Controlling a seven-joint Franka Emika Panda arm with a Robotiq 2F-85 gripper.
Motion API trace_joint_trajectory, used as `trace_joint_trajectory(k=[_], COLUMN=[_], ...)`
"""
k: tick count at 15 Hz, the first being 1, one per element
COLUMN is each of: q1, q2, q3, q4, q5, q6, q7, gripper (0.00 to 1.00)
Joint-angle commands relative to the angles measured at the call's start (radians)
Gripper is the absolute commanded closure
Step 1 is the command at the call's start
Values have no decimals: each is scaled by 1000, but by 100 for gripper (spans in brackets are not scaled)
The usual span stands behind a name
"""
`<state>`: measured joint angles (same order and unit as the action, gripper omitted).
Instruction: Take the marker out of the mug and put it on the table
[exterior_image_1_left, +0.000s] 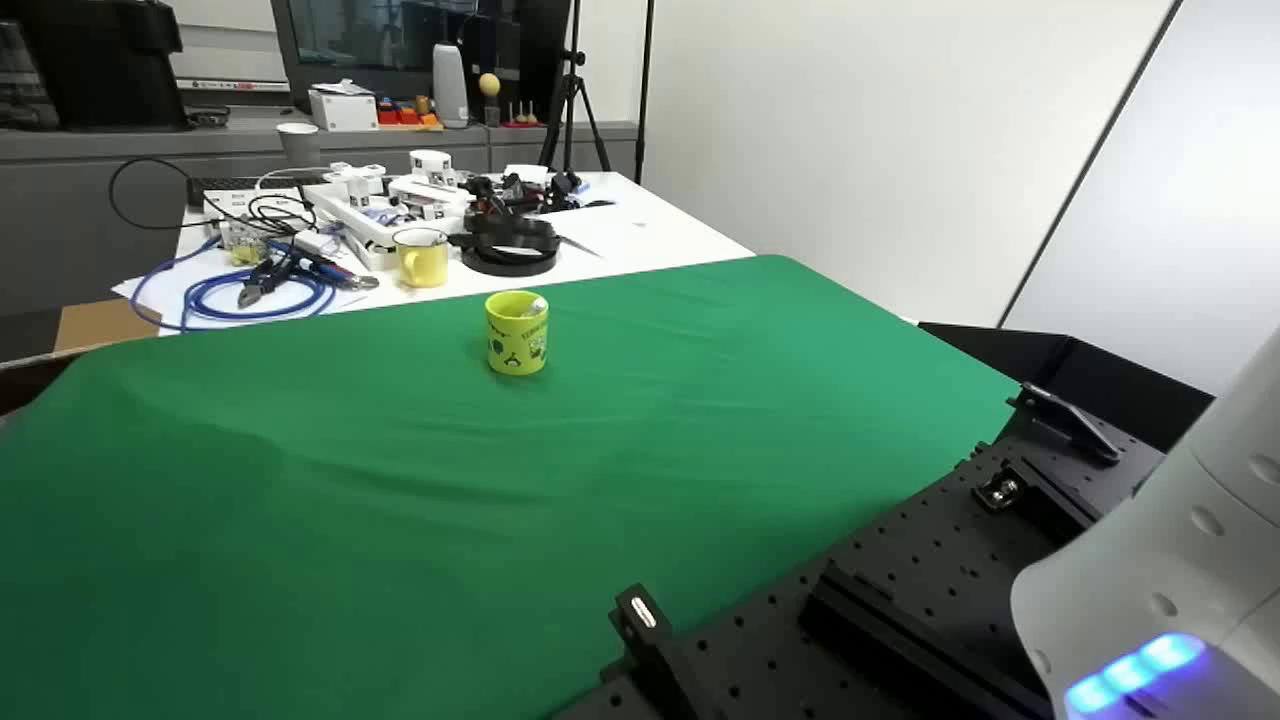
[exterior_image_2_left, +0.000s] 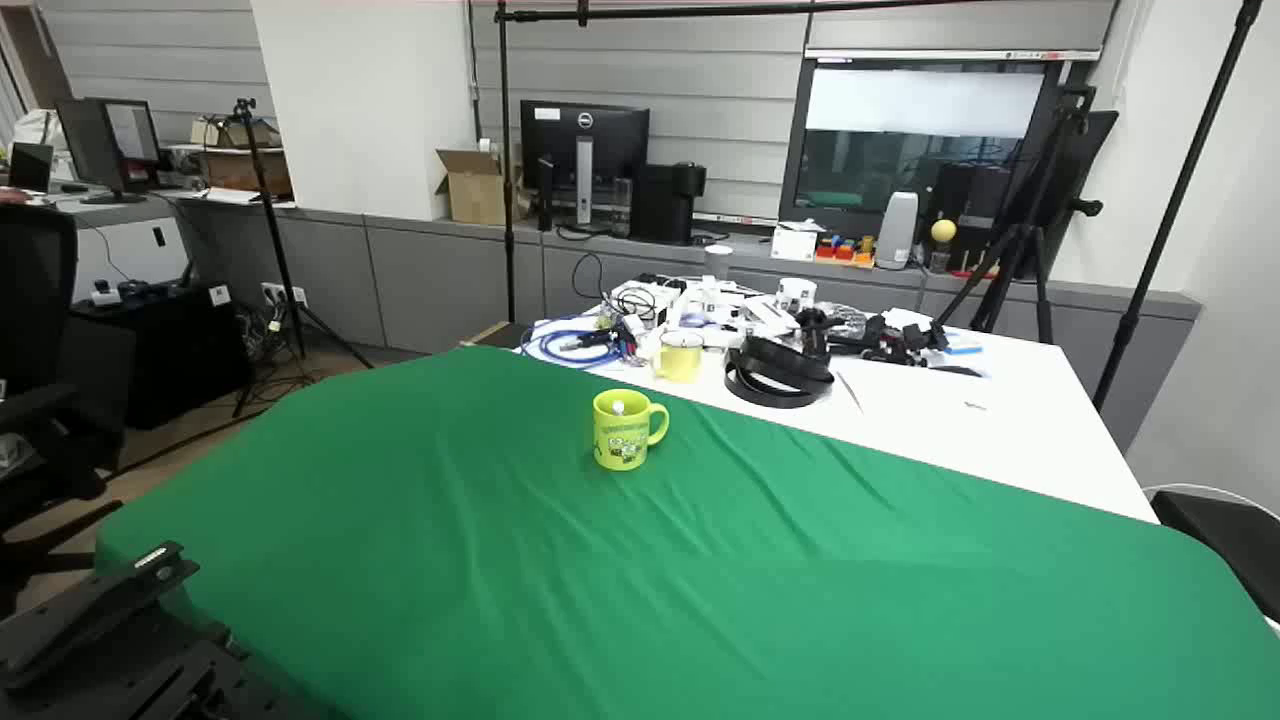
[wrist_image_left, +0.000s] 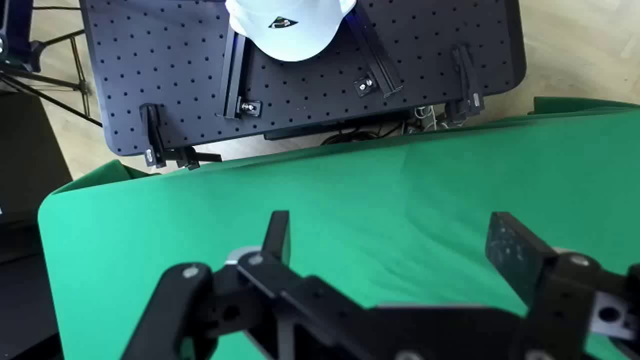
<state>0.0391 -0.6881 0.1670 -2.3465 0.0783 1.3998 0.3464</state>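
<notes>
Spotting the marker (exterior_image_2_left: 618, 408) in the yellow-green mug (exterior_image_2_left: 621, 441) on the green-clothed surface (exterior_image_2_left: 900, 560), pale end showing at the mouth, I judge it propped so my tool (wrist_image_left: 391, 237), spread wide and empty, can pinch it from above

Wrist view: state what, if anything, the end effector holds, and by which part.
Nothing: the end effector is open, its jaws apart, with only the table showing between them.

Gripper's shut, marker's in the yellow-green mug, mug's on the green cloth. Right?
Not the gripper: it's open, jaws wide apart in the wrist view. The rest holds: marker in the yellow-green mug, mug on the green cloth.
</notes>
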Motion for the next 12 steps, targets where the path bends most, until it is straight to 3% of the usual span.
trace_joint_trajectory(k=[1,10,12], q1=[-8,-8,3], q2=[0,0,64], q3=[6,6,-41], q4=[2,2,21], q5=[2,2,2], q6=[-1,-1,-24], q7=[-4,-4,-113], gripper=[0,0,0])
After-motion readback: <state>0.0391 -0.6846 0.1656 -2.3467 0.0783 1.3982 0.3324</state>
